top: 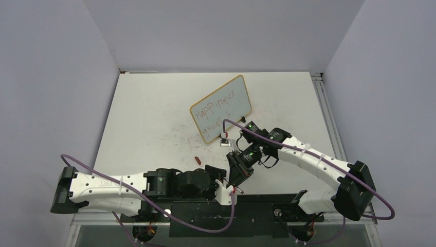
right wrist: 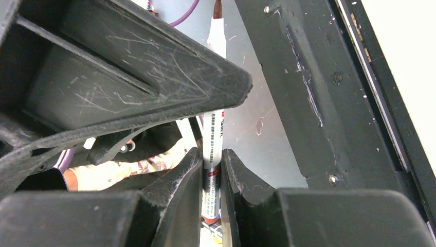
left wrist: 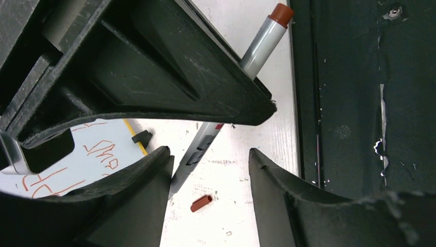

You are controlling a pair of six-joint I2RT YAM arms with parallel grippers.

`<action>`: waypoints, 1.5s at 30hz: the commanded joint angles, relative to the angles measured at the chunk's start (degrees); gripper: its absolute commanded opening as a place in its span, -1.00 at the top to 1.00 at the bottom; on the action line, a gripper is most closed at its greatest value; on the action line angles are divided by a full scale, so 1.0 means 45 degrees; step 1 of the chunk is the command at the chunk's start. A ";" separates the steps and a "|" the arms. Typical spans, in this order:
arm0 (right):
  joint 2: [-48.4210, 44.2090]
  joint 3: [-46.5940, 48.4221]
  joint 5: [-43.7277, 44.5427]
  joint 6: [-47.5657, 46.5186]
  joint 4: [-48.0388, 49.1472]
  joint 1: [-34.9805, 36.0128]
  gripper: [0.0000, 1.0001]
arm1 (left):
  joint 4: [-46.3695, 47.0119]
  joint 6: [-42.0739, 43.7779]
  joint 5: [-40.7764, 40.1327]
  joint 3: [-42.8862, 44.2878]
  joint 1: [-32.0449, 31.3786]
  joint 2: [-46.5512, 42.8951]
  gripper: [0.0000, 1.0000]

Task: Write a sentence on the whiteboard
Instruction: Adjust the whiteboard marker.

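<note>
Item one: the small rectangular glossy whiteboard with a thin yellow-tan frame (top: 239, 103) is sitting on the large matte white tabletop (top: 154, 113), past the middle and turned so its long edges are running diagonally. It is lying just beyond the right arm's wrist.

Item two: the red handwritten sentence (top: 218, 105) is running across that board in two slanted lines. I am reading "Happiness" on the upper line. The lower line is too small for me to read in full.

Item three: the grey-barrelled marker with a red-brown end (right wrist: 213, 134). The right gripper (right wrist: 212, 170) is pinching it tight, both fingers pressing against the barrel.

Item four: the left gripper (left wrist: 208, 164) is standing part-way wide, its jaws sitting either side of the same marker. The barrel is lying just beside one finger, with clear space before the other.

Item five: a small red-brown tubular cap (left wrist: 201, 203) is lying loose on the tabletop, near the two grippers.

Item six: the black base plate (top: 267, 203) is running along the near edge.
</note>
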 commanded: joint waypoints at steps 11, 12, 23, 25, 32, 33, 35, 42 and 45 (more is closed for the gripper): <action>-0.0075 0.0792 -0.0510 0.0115 0.0333 0.0297 0.86 | 0.1521 -0.0634 0.0098 0.0365 -0.0107 0.0636 0.63; -0.0094 0.0829 -0.0393 0.0120 0.0331 0.0290 0.86 | 0.1574 -0.0683 0.0080 0.0316 -0.0115 0.0623 0.74; -0.0914 0.1386 0.1324 -0.0404 0.0355 -0.1266 0.02 | 0.1853 -0.2127 0.0098 -0.0281 0.0475 -0.0154 1.00; -0.1387 0.1320 0.1716 -0.0625 0.0269 -0.1831 -0.12 | 0.1806 -0.2514 0.0901 -0.0316 0.1230 -0.0413 1.00; -0.3787 0.0552 0.3299 0.0724 0.2738 -0.2434 -0.44 | 0.1519 -0.3310 0.3728 -0.0116 0.3571 -0.0481 1.00; -0.4074 0.0318 0.3601 0.0797 0.3034 -0.2434 -0.46 | 0.1456 -0.3393 0.4086 -0.0040 0.3800 -0.0423 1.00; -0.4524 -0.0300 0.4140 0.1054 0.3616 -0.2431 -0.47 | 0.1292 -0.3435 0.4661 0.0091 0.4135 -0.0294 1.00; -0.4827 -0.1074 0.4793 0.1452 0.4640 -0.2218 -0.46 | 0.0938 -0.3380 0.5065 0.0363 0.4626 -0.0048 1.00; -0.4744 -0.1509 0.4762 0.1605 0.5042 -0.1916 -0.39 | 0.0916 -0.3377 0.5104 0.0356 0.4666 -0.0019 1.00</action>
